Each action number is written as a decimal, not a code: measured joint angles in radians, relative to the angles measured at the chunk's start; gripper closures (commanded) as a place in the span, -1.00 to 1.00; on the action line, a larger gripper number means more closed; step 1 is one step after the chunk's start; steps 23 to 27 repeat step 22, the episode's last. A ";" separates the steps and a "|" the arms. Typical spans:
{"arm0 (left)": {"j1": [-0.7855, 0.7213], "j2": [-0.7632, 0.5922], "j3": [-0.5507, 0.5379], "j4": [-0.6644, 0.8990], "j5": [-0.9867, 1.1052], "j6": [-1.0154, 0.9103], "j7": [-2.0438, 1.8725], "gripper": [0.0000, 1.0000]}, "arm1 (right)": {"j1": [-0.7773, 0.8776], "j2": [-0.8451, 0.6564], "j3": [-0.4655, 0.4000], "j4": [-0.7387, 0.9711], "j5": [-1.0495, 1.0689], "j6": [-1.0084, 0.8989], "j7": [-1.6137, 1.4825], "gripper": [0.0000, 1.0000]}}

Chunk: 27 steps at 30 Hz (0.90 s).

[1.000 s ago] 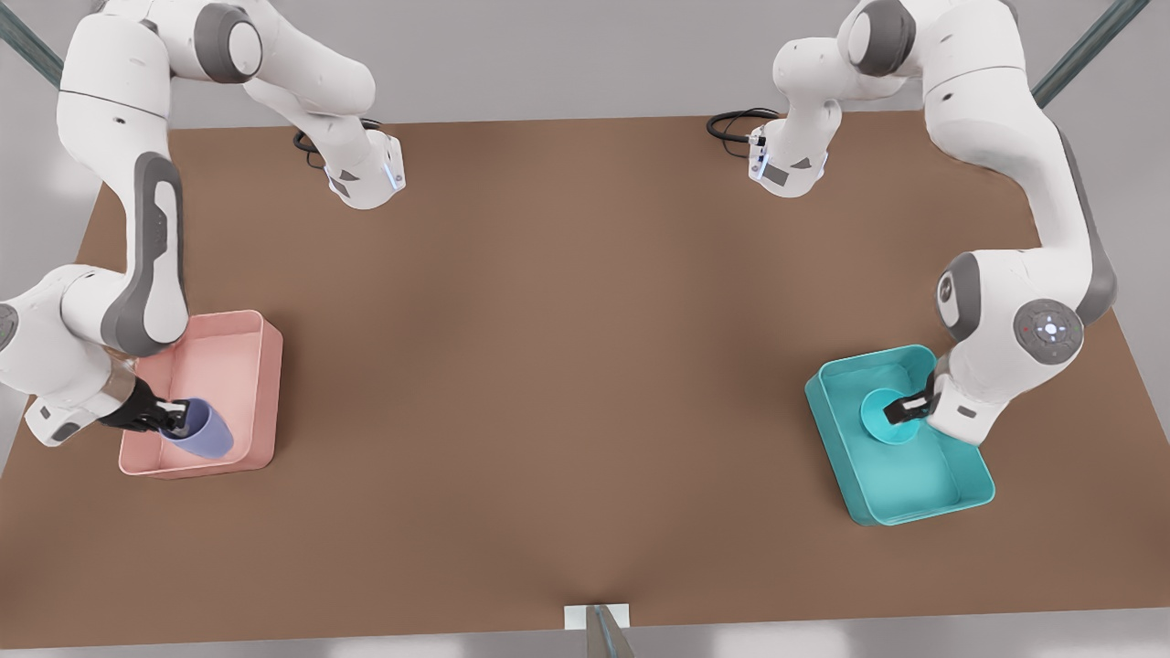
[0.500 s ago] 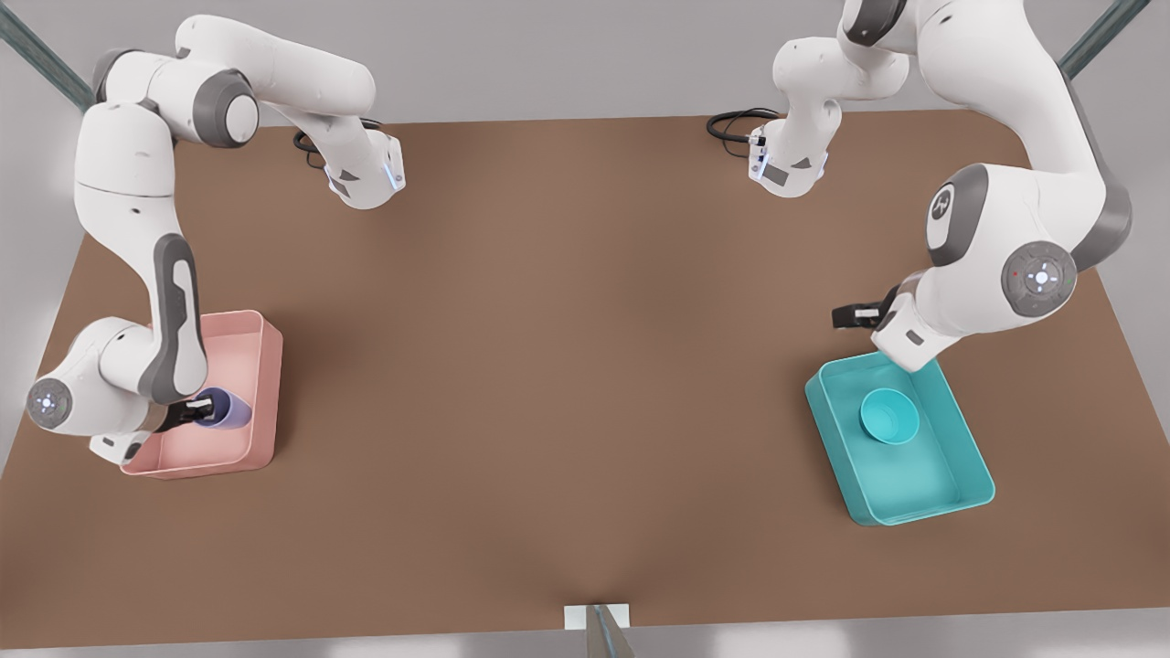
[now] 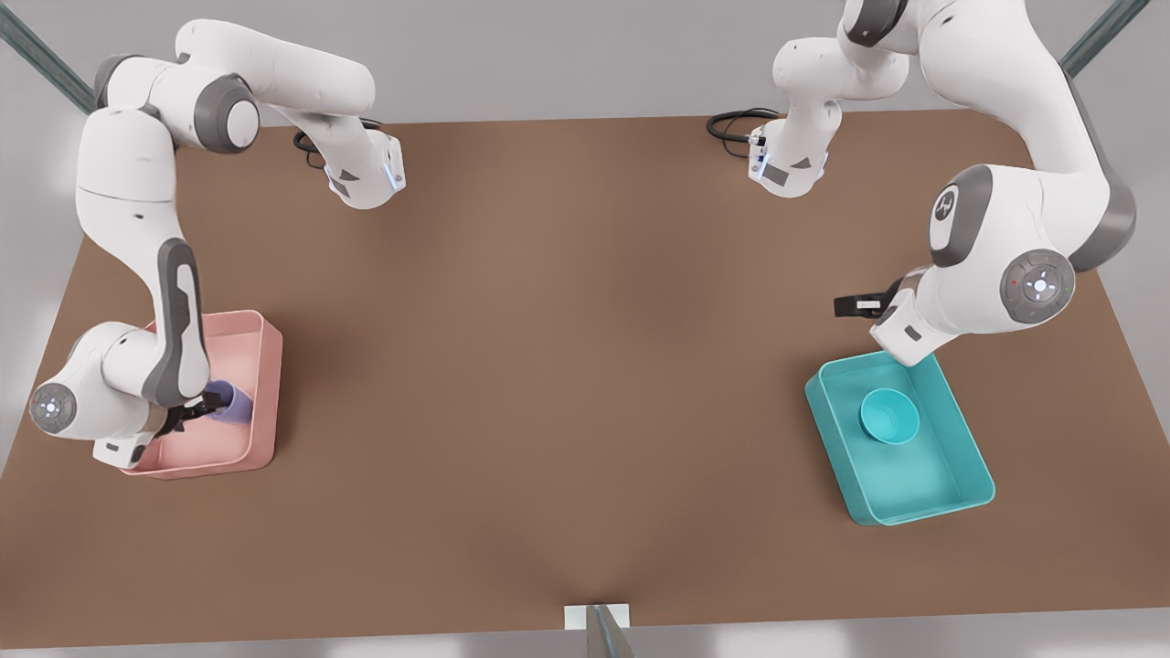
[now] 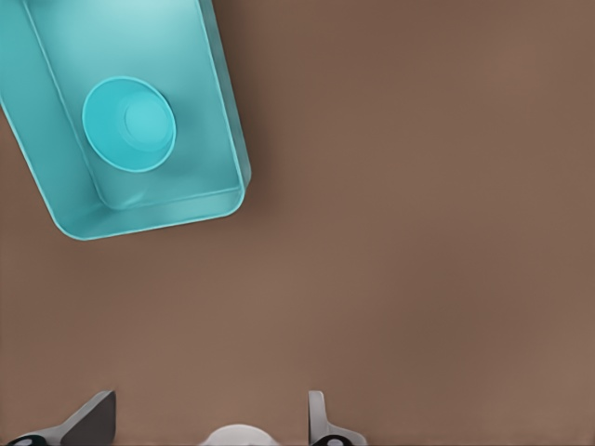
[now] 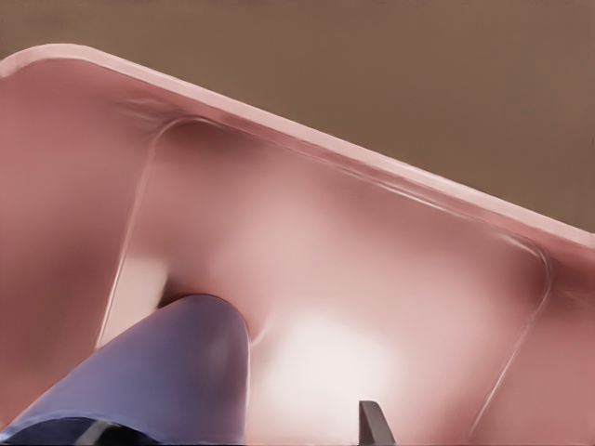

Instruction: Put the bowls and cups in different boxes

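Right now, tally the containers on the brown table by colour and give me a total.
Teal: 2, the shallow rectangular teal bin and the small round teal bowl sitting inside it.
Pink: 1, the shallow rectangular pale pink bin.
Lavender: 1, the small tapered lavender cup, inside the pink bin at the right claw.
Total: 4.

A small teal bowl (image 3: 888,416) sits upright inside the teal box (image 3: 951,480) at the front view's lower right, in the box's upper half. At lower left, a lavender cup (image 3: 234,405) lies tilted inside the pale pink box (image 3: 265,366), partly hidden by the arm.
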 measured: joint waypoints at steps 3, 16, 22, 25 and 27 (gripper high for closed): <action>-0.001 0.000 0.000 0.000 0.001 -0.004 0.004 -1.00 | 0.000 -0.034 0.002 0.007 0.009 -0.018 -0.021 -1.00; 0.000 -0.001 0.000 -0.002 0.004 -0.010 0.017 -1.00 | 0.295 -0.376 0.133 0.298 -0.017 -0.527 0.258 -1.00; -0.002 0.000 0.000 -0.003 0.005 -0.013 0.020 -1.00 | 0.233 -0.490 0.163 0.192 -0.072 -0.638 0.437 -1.00; -0.002 0.000 0.000 -0.003 0.005 -0.013 0.020 -1.00 | 0.233 -0.490 0.163 0.192 -0.072 -0.638 0.437 -1.00; -0.002 0.000 0.000 -0.003 0.005 -0.013 0.020 -1.00 | 0.233 -0.490 0.163 0.192 -0.072 -0.638 0.437 -1.00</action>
